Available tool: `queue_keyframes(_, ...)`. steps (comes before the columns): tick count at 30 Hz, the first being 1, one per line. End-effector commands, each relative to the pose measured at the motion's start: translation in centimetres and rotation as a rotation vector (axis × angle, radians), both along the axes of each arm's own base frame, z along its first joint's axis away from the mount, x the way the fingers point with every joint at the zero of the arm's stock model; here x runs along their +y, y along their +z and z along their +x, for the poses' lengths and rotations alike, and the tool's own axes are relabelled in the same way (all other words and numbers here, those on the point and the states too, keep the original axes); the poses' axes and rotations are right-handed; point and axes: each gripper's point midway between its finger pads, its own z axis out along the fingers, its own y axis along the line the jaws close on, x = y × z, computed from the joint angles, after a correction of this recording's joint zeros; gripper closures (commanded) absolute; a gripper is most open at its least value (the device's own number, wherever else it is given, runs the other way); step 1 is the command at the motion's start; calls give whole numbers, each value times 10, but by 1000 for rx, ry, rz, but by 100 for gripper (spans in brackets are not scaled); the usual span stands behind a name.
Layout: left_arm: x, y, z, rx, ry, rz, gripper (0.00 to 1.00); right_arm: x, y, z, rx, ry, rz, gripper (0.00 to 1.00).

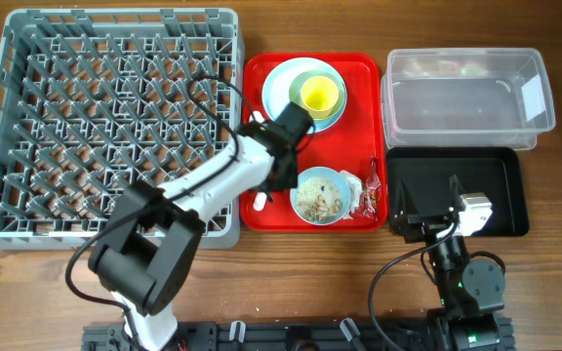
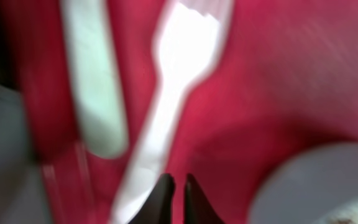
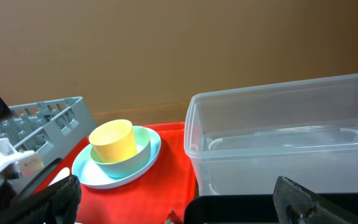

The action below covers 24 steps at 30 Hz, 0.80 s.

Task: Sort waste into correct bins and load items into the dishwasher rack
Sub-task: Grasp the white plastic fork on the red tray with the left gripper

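My left gripper (image 1: 269,187) is low over the red tray's left side. In the blurred left wrist view its jaws (image 2: 178,186) are together with nothing between them, beside the handle of a white plastic fork (image 2: 179,81); a white spoon (image 2: 95,93) lies to the left. A pale blue bowl (image 1: 320,195) holds rice-like crumbs (image 1: 318,200). A red wrapper (image 1: 369,195) lies next to it. The yellow cup (image 1: 320,95) sits in a bowl on the pale blue plate (image 1: 279,88). My right gripper (image 3: 179,205) is open and empty over the black tray (image 1: 496,185).
The grey dishwasher rack (image 1: 115,127) fills the left side. The clear tub (image 1: 466,97) stands at the back right, behind the black tray. The red tray (image 1: 261,68) lies between rack and bins. Bare wooden table runs along the front.
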Motion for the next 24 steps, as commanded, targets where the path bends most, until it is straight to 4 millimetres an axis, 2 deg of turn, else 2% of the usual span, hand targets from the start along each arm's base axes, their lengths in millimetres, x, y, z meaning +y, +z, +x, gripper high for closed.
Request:
queue_keyframes(1, 24, 3, 17, -29, -6, 39, 84, 0, 1, 0, -6, -1, -1, 0)
queue_keyframes(5, 21, 4, 25, -57, -89, 31, 80, 0, 1, 0, -6, -1, -2, 1)
queue_keyframes(12, 7, 10, 47, -160, -121, -9, 80, 0, 1, 0, -6, -1, -2, 0)
queue_keyframes(17, 14, 13, 61, -227, -103, 36, 80, 0, 1, 0, -6, -1, -1, 0)
queue_keyframes(20, 12, 12, 63, -234, -104, 32, 80, 0, 1, 0, -6, -1, -1, 0)
queue_keyframes(24, 9, 2, 61, -208, -110, 22, 79, 0, 1, 0, -6, -1, -1, 0)
